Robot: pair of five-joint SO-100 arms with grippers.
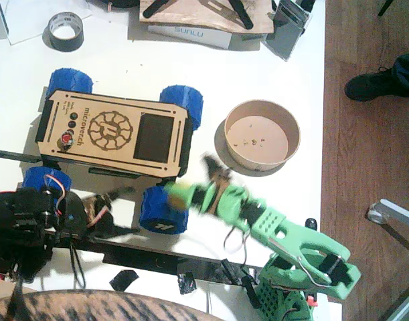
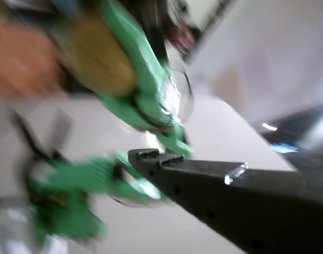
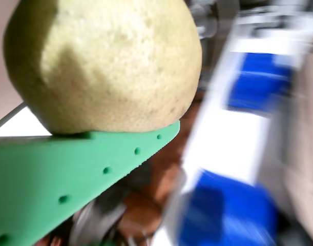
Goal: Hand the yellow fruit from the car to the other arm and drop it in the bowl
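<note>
Yellow fruit (image 1: 178, 194) clamped in right gripper (image 1: 191, 196) of green arm (image 1: 284, 244), held just beside front blue wheel (image 1: 162, 209) of the car (image 1: 114, 130); motion blur over the jaws in fixed view. In a wrist view, fruit (image 3: 102, 64) fills upper frame, seated against a green finger (image 3: 69, 174) with small holes, blue wheels (image 3: 225, 218) smeared behind. Car parked mid-table, wooden deck up, black panel (image 1: 153, 137) toward the bowl side. Bowl (image 1: 294, 130) upright on white table (image 1: 258, 73), to the right of car and well apart from fruit, crumbs inside. Left arm (image 1: 20, 231), black, low at left table edge beside rear wheel; left gripper (image 1: 114, 200) blurred there, state not readable. In a wrist view, black finger (image 2: 150, 157) in foreground, green arm (image 2: 150, 100) and yellowish blur (image 2: 98, 55) beyond. Tape roll (image 1: 65, 31) at far corner. Shoe (image 1: 378, 83) on wood floor at right.
</note>
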